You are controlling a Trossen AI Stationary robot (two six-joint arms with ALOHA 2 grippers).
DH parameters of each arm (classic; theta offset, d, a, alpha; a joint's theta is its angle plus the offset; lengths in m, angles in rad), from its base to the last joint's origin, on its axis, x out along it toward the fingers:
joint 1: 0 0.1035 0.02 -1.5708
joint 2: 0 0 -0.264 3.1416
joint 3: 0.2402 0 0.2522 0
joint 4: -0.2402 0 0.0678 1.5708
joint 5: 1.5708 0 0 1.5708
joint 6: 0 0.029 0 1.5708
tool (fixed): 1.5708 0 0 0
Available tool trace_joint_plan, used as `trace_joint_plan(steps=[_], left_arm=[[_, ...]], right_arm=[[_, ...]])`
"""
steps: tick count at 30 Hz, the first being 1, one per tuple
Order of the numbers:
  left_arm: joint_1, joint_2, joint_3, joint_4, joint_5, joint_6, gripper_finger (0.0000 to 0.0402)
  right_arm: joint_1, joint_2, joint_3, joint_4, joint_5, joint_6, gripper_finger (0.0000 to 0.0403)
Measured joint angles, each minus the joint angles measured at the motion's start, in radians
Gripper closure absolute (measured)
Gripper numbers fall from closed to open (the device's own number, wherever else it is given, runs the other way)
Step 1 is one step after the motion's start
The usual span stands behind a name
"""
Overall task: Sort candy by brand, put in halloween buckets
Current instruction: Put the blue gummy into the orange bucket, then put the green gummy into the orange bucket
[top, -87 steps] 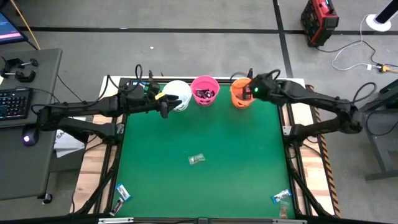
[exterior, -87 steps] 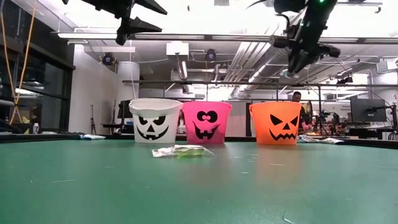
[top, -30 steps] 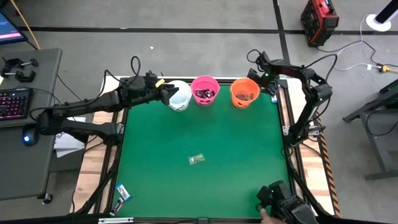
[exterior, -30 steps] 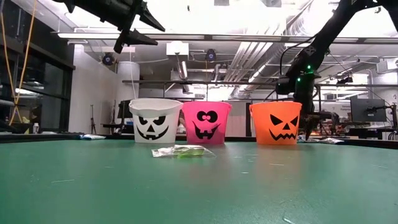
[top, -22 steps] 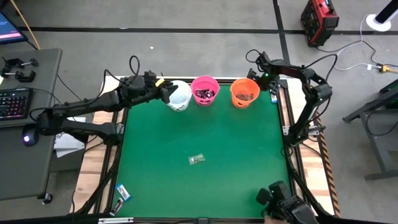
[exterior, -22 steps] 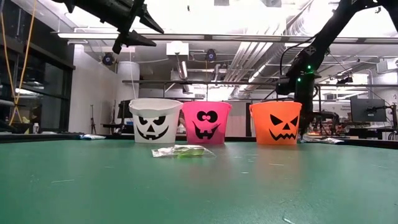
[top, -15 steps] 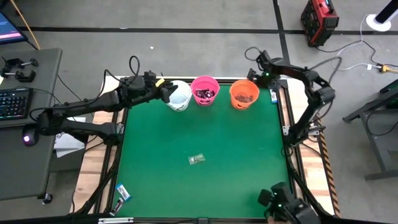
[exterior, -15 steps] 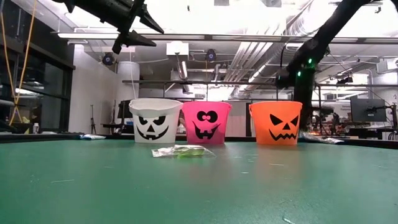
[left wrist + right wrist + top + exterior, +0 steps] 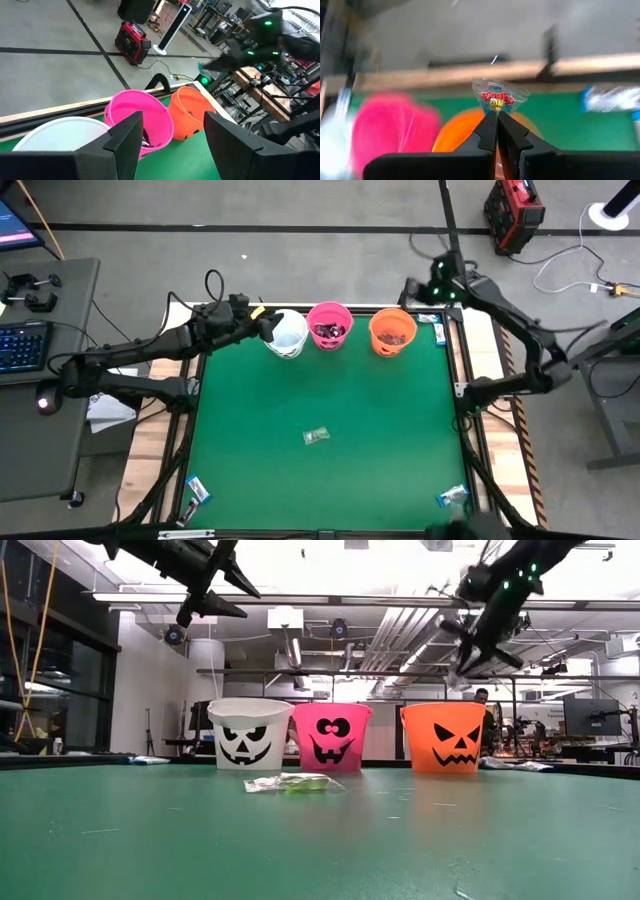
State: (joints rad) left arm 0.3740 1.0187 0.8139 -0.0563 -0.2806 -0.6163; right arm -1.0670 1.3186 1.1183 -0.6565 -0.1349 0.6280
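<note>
Three halloween buckets stand in a row at the table's far edge: white [image 9: 287, 333], pink [image 9: 329, 325] and orange [image 9: 392, 330]. My right gripper [image 9: 496, 118] is up in the air just beyond the orange bucket [image 9: 465, 130], shut on a clear-wrapped candy [image 9: 497, 99] with a red and yellow print. It also shows in the high view [image 9: 408, 287] and the low view [image 9: 460, 662]. My left gripper [image 9: 172, 135] hangs open over the white bucket's left rim [image 9: 268, 330], with nothing between its fingers. The pink bucket holds several candies. My right gripper pinches the candy's clear wrapper by its lower edge [image 9: 495, 108] between its two fingertips. The fingers slant down from the table's far right. The candy stands out beyond the fingertips, lifted clear of table and buckets.
Loose candies lie on the green mat: one mid-table [image 9: 316, 436], two at the near left corner [image 9: 198, 488], one at the near right [image 9: 452, 496] and blue ones at the far right corner [image 9: 440, 330]. A desk with a keyboard [image 9: 22, 340] stands off to the left.
My right gripper has risen from the table's far right corner behind the orange bucket, high above the bucket's rim, rolling as it went. It carries the clear-wrapped candy between its fingertips. A dark shape at the table's near right edge has mostly gone out of view.
</note>
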Motion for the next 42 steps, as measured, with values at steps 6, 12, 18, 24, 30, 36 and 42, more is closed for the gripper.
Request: trace_joint_plan(steps=[6,12,18,24,30,36,42], left_arm=[[0.000,0.004,0.000,0.000,-0.003,-0.007,0.0204],[0.000,0.004,0.000,0.004,-0.003,-0.051,0.0204],[-0.010,0.004,0.000,0.016,0.032,-0.092,0.0204],[-0.054,0.004,0.000,0.040,0.092,-0.168,0.0204],[-0.155,0.043,0.016,0.103,0.164,-0.017,0.0204],[-0.330,0.244,0.136,-0.094,0.203,0.247,0.0204],[-0.468,0.476,0.204,-0.166,0.244,0.515,0.0204]], right_arm=[[0.182,-0.080,0.000,-0.210,0.042,-0.099,0.0402],[0.239,-0.067,0.000,-0.210,0.090,-0.174,0.0402],[0.239,-0.028,0.000,-0.207,-0.002,-0.278,0.0368],[0.239,-0.024,-0.001,-0.197,-0.006,-0.359,0.0252],[0.268,-0.081,-0.001,-0.167,-0.187,-0.312,0.0161],[0.418,-0.179,-0.001,-0.093,-0.213,-0.144,0.0147],[0.641,-0.232,-0.001,-0.028,-0.034,0.091,0.0146]])
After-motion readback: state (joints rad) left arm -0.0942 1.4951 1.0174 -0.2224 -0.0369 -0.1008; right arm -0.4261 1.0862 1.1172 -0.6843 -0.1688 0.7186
